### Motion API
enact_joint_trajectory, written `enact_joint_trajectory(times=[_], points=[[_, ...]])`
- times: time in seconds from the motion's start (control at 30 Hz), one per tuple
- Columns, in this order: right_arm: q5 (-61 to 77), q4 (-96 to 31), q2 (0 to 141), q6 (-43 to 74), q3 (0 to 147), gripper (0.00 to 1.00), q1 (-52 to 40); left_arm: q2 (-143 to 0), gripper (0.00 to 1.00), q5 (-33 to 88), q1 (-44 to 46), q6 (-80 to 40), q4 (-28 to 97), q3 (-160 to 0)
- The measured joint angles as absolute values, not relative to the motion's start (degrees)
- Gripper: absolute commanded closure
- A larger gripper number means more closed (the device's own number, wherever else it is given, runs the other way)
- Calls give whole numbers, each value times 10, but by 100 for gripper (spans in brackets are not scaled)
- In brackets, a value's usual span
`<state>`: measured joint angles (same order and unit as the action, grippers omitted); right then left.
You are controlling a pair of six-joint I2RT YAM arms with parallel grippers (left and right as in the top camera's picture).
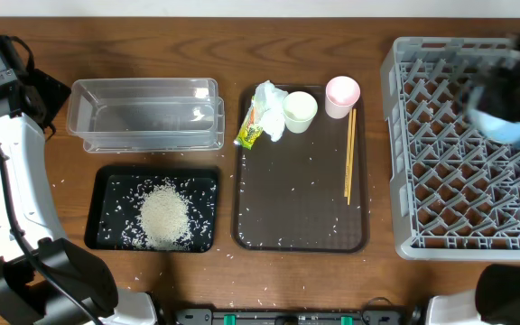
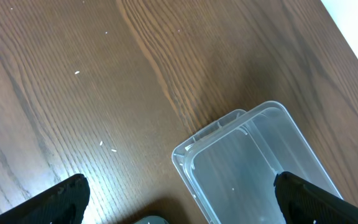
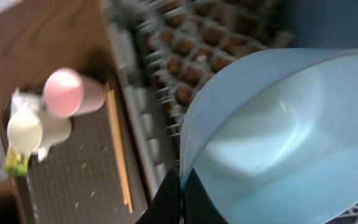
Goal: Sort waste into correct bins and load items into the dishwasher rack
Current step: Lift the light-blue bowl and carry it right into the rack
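Currently the right gripper is clamped on the rim of the light-blue bowl, fingers pinched together at the bottom of the wrist view. The bowl hangs tilted over the grey rack at the right of the overhead frame, blurred there. Left gripper has its fingers wide apart with nothing between them, over bare table next to one end of the clear tub, upper left overhead. Black tray sits just below the tub, with a rice pile in its middle and loose grains around it. Brown serving tray is at centre. Along its top edge: crumpled tissue, wrapper touching the tissue on its left, white cup, pink cup. Chopsticks lie along the tray's right side. A few grains are scattered on the brown tray and the table.
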<state>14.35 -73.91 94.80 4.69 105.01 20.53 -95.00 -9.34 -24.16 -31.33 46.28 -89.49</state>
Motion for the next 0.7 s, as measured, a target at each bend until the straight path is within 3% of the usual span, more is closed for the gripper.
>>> enact_joint_trajectory(times=[0.3,0.7], points=[[361,-694,971,-44,990,99,386,-950,2,-94,-242,-313,463,-895],[590,-417,971,-75,786,99,495,-950,2,-93,-242,-313,463,-895]])
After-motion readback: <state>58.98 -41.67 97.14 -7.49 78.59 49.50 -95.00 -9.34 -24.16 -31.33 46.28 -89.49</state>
